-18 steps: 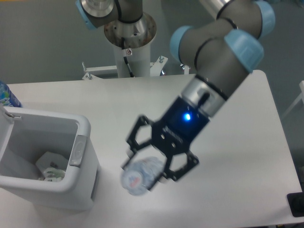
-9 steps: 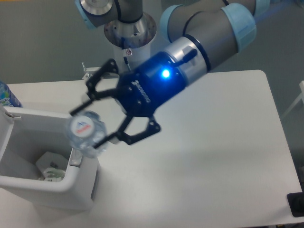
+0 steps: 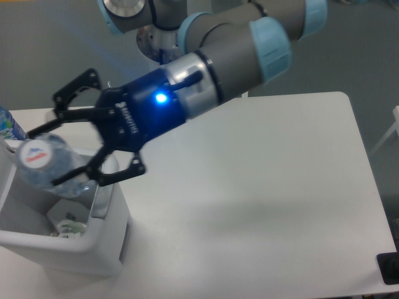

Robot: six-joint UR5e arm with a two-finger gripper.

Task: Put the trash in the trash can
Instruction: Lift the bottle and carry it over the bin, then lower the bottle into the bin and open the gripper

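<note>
My gripper [image 3: 45, 157] is shut on the clear plastic bottle [image 3: 47, 167], whose red-lettered label faces the camera. It holds the bottle in the air above the opening of the white trash can [image 3: 93, 243] at the left front of the table. Down inside the can lies the crumpled white wrapper with green marks [image 3: 67, 228], partly hidden by the rim and the bottle. The grey oval handle [image 3: 101, 200] shows on the can's right side, just below the lower finger.
A blue-labelled bottle [image 3: 9, 126] stands at the left edge behind the can. The arm's base column [image 3: 156, 43] rises at the table's back. A dark object [image 3: 389, 269] sits at the lower right corner.
The gripper has swung left and upward with the bottle, from the table's front middle, past the can's right rim, to above the can's opening.
</note>
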